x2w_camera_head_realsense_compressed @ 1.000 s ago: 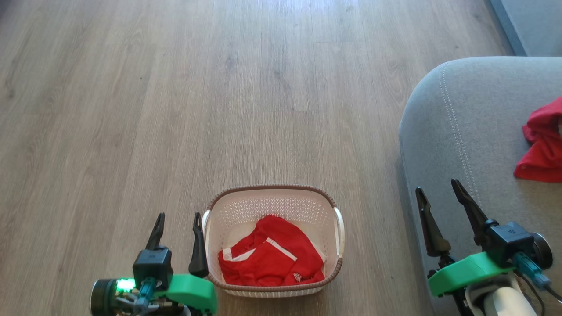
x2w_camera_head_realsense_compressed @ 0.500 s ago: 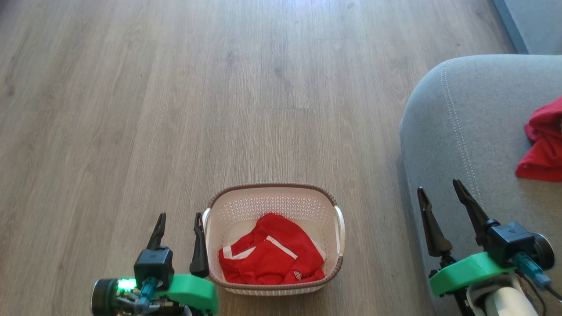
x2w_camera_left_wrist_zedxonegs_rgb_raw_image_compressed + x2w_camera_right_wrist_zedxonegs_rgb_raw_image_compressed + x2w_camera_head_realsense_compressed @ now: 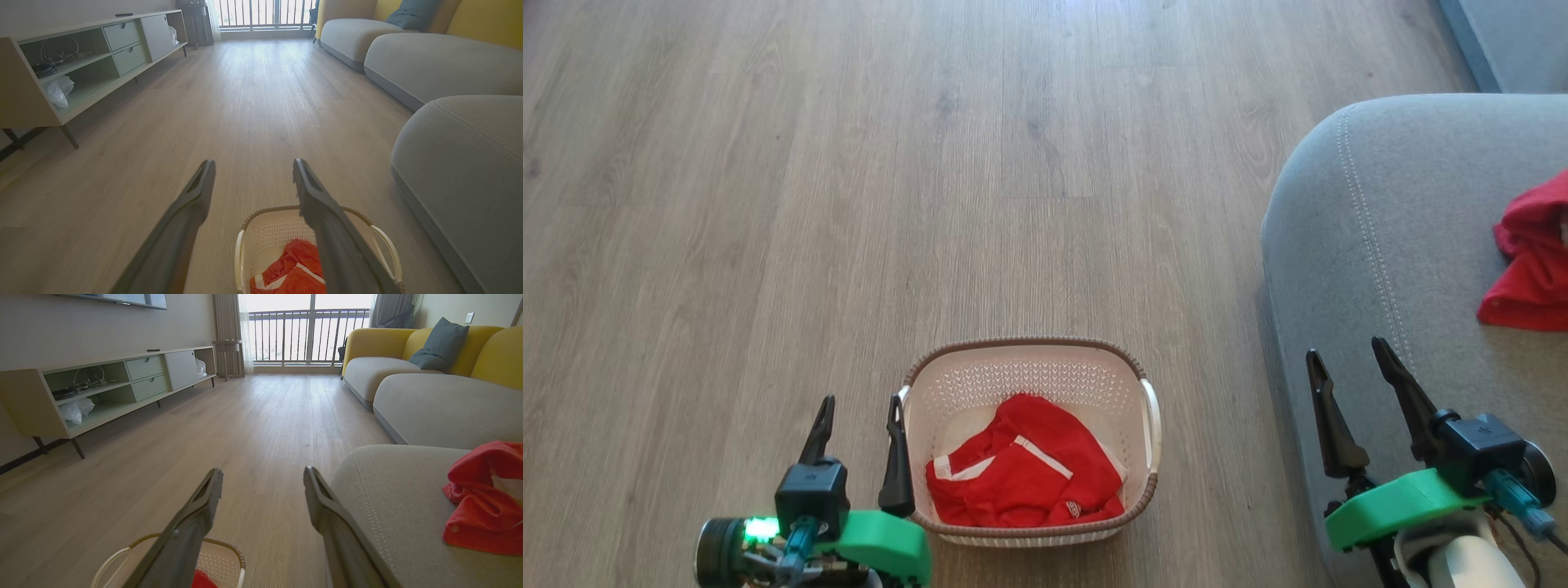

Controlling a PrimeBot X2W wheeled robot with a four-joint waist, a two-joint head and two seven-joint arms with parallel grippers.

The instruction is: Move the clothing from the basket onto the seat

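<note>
One red garment (image 3: 1029, 478) waits in the basket (image 3: 1021, 342), the other garment (image 3: 1531, 261) right of it on the seat (image 3: 1372, 245) — nothing has shifted; left hand (image 3: 863, 400) and right hand (image 3: 1344, 347) gape empty, pick unstarted.

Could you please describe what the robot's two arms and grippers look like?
The left gripper and right gripper each have two long, dark, tapering fingers on a black block, above a bright green shell. A teal connector sits at each wrist. A green light glows on the left wrist; the right forearm is white.
</note>
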